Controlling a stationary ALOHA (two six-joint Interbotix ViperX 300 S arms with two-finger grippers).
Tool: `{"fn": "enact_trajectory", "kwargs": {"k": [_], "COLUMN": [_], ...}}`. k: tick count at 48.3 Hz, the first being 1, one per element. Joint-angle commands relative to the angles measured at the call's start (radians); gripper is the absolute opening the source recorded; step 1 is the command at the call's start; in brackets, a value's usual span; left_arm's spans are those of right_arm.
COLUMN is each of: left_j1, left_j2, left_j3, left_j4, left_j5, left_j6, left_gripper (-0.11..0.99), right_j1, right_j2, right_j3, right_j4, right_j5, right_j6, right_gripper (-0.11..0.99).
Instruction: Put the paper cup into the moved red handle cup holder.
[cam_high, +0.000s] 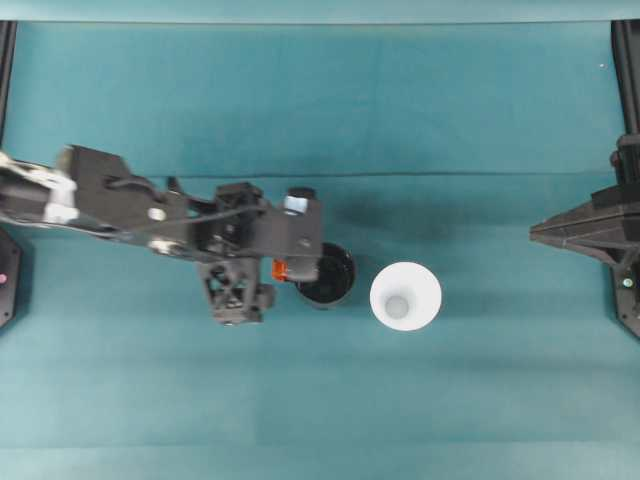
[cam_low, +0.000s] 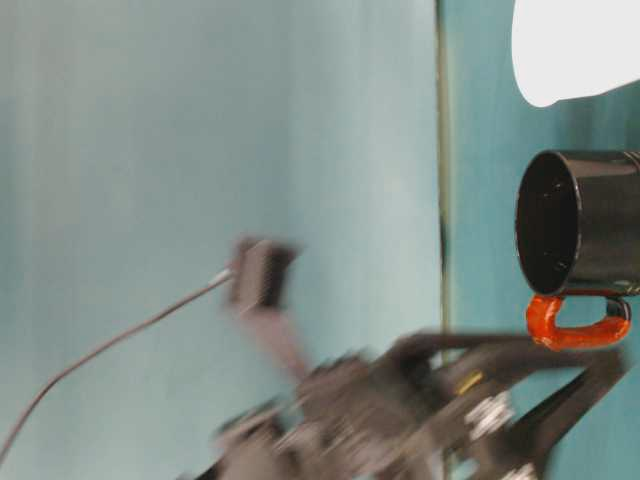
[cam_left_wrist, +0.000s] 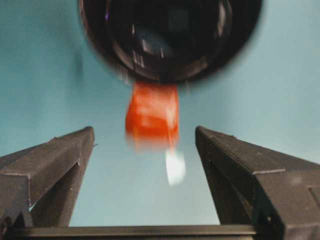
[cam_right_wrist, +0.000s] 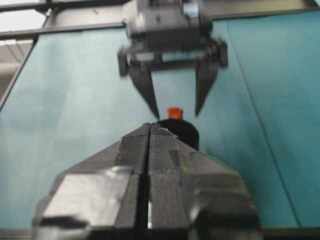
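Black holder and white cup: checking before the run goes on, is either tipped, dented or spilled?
Nothing stands out. The holder and paper cup both stand upright, apart, openings up, on the table.

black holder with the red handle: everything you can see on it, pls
The holder is a small glossy black cylinder, plastic by the look, standing upright on the teal table with its mouth open and nothing inside. A short orange-red loop handle juts from its side toward the left claw, which is open, its fingers either side of the handle with gaps, not touching in the left wrist view. The paper cup stands beside it on the far side from the handle, apart.
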Motion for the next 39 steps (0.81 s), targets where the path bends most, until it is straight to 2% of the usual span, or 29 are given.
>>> {"fn": "enact_trajectory", "kwargs": {"k": [1, 8, 15, 22, 25, 29, 34, 39], "left_j1": [-0.009, -0.011, -0.012, -0.011, -0.012, -0.012, -0.012, -0.012], "left_j2": [-0.127, -0.31, -0.428, -0.486, -0.495, -0.499, -0.499, -0.499], "left_j3": [0.032, 0.112, 0.163, 0.187, 0.193, 0.193, 0.193, 0.193], "left_j4": [0.003, 0.003, 0.003, 0.003, 0.003, 0.003, 0.003, 0.003], "left_j5": [0.008, 0.006, 0.006, 0.006, 0.006, 0.006, 0.006, 0.006], "left_j6": [0.0, 0.0, 0.0, -0.002, -0.003, -0.005, -0.005, -0.008], "left_gripper": [0.91, 0.91, 0.91, 0.91, 0.91, 0.91, 0.91, 0.91], "right_j1": [0.0, -0.002, -0.002, -0.008, -0.021, -0.038, -0.057, -0.063], "right_j2": [0.005, 0.003, 0.005, 0.009, 0.012, 0.018, 0.037, 0.08], "right_j3": [-0.02, -0.02, -0.02, -0.028, -0.04, -0.06, -0.098, -0.15], "right_j4": [0.003, 0.003, 0.003, 0.003, 0.003, 0.002, -0.002, -0.002], "right_j5": [0.006, 0.012, 0.02, 0.058, 0.087, 0.135, 0.224, 0.357], "right_j6": [0.008, 0.008, 0.014, 0.072, 0.112, 0.149, 0.164, 0.169], "right_gripper": [-0.11, -0.11, -0.11, -0.11, -0.11, -0.11, -0.1, -0.08]}}
